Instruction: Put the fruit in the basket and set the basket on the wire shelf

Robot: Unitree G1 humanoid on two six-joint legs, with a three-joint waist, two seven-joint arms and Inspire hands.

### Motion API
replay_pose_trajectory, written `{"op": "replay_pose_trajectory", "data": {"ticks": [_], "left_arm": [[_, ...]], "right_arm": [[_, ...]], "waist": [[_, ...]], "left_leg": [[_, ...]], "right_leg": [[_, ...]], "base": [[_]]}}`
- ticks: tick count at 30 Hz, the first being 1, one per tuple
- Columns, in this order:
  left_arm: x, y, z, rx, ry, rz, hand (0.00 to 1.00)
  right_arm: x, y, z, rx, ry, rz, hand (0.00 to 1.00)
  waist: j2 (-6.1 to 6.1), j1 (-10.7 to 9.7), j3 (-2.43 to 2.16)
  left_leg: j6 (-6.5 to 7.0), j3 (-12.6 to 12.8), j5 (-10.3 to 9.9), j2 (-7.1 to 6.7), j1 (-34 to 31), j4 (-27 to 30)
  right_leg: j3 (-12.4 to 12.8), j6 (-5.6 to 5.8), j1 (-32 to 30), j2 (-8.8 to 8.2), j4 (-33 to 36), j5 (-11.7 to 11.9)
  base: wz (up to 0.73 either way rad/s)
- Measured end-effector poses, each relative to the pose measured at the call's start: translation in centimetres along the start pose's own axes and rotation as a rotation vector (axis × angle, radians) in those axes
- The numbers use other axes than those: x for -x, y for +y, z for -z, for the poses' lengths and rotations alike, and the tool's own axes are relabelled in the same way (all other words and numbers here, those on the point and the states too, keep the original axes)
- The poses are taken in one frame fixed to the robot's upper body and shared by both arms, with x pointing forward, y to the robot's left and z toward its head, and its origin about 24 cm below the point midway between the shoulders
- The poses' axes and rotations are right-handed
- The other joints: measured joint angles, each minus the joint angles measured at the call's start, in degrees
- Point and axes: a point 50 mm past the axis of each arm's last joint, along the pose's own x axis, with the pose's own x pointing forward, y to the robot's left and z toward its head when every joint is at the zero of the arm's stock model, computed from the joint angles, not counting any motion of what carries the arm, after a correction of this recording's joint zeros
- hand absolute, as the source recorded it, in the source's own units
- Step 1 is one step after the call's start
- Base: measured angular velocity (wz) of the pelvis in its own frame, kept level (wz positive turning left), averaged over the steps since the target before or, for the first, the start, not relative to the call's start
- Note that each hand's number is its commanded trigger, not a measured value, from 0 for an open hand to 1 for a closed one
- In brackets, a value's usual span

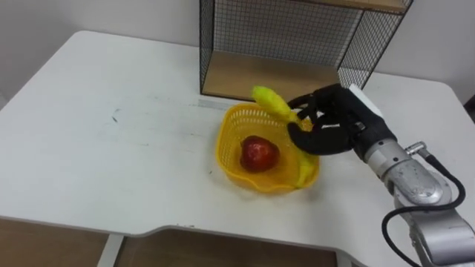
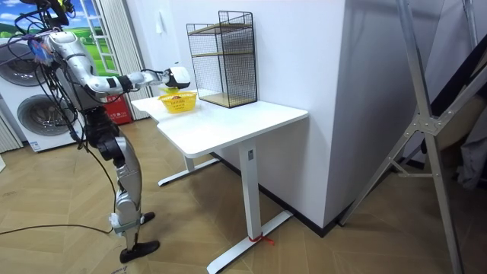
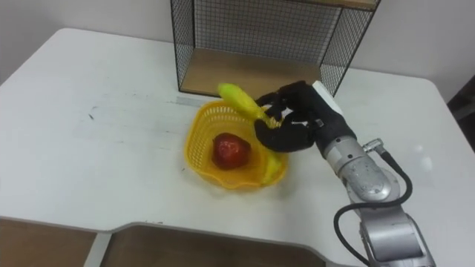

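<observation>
By the right hand [image 1: 330, 126], fingers curled round it, a banana [image 1: 269, 99] is being held over the basket [image 1: 223, 152], red fruit [image 1: 258, 153] already inside; the wire shelf [image 1: 282, 30] is being left for later.

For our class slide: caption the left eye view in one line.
Right hand grips a banana at the yellow basket holding a red fruit.
</observation>
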Motion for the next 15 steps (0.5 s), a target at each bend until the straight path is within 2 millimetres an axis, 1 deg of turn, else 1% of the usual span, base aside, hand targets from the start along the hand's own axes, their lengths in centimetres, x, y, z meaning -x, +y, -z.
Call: {"op": "replay_pose_trajectory", "data": {"ticks": [7,15], "left_arm": [[-0.03,0.09,-0.21,0.000,-0.007,-0.002,0.00],[-0.03,0.11,-0.20,0.004,-0.007,-0.003,0.00]], "right_arm": [[0.03,-0.32,-0.08,0.002,-0.008,0.035,0.00],[0.05,-0.39,-0.11,0.007,-0.011,0.040,0.00]], "waist": [[-0.13,-0.1,-0.08],[0.03,-0.1,-0.04]], "left_leg": [[0.01,0.1,0.0,-0.01,0.0,0.0],[0.01,0.1,0.0,-0.01,0.0,-0.2]], "right_leg": [[0.1,0.00,-0.2,0.00,-0.1,0.0],[0.0,0.01,-0.2,0.00,-0.1,0.0]], "base": [[0.00],[0.00]]}}
